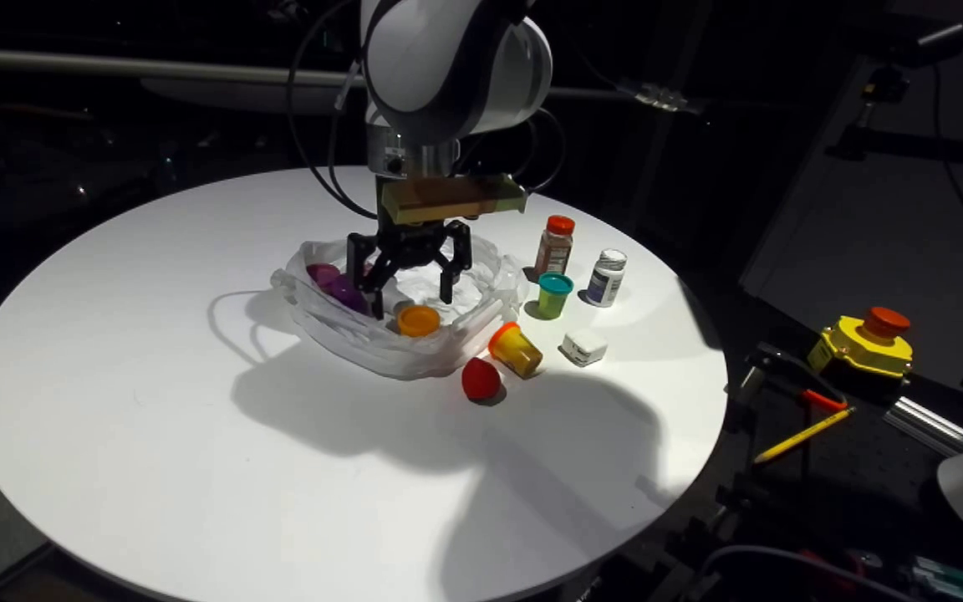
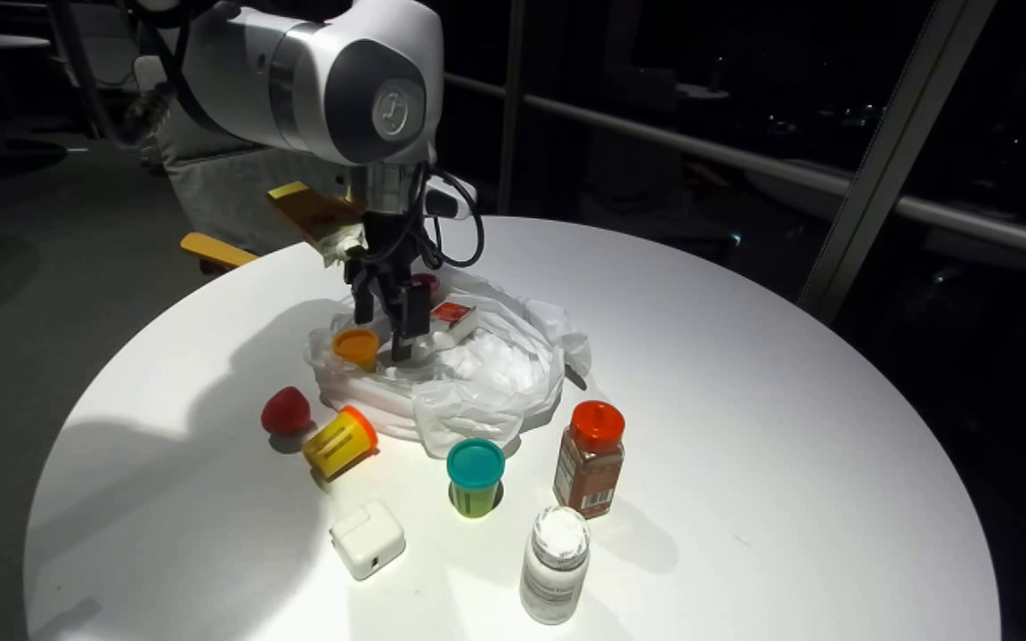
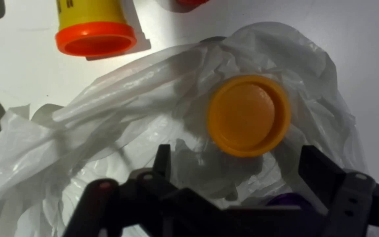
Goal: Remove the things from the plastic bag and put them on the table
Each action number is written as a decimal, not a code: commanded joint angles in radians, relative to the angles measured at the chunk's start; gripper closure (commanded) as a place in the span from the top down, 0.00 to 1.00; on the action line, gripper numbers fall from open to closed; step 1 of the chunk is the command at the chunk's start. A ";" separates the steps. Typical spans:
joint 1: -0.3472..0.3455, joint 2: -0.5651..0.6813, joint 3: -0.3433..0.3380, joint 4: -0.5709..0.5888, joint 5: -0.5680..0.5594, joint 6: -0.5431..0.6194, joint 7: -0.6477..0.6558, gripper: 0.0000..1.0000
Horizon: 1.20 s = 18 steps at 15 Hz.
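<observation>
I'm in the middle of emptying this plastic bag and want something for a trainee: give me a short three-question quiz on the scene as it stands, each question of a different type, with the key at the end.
1. Which tub on the table lies on its side?
2. True or false: the tool stands open, with nothing gripped.
3. Which of these is inside the plastic bag? A) the white bottle; B) the orange tub; C) the teal-lidded tub.

Key:
1. The yellow tub.
2. True; its jaws stand apart.
3. B.
</observation>
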 commanded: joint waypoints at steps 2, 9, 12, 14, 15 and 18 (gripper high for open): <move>0.007 -0.011 0.008 -0.009 0.042 0.000 -0.025 1.00; 0.006 -0.007 0.010 -0.028 0.057 -0.003 -0.020 0.94; 0.000 -0.010 0.016 -0.041 0.076 0.005 -0.026 0.63; 0.004 -0.020 0.014 -0.057 0.083 0.018 -0.021 0.45; 0.005 -0.027 0.014 -0.065 0.085 0.023 -0.020 0.38; 0.027 -0.072 -0.004 -0.103 0.070 0.043 0.010 0.24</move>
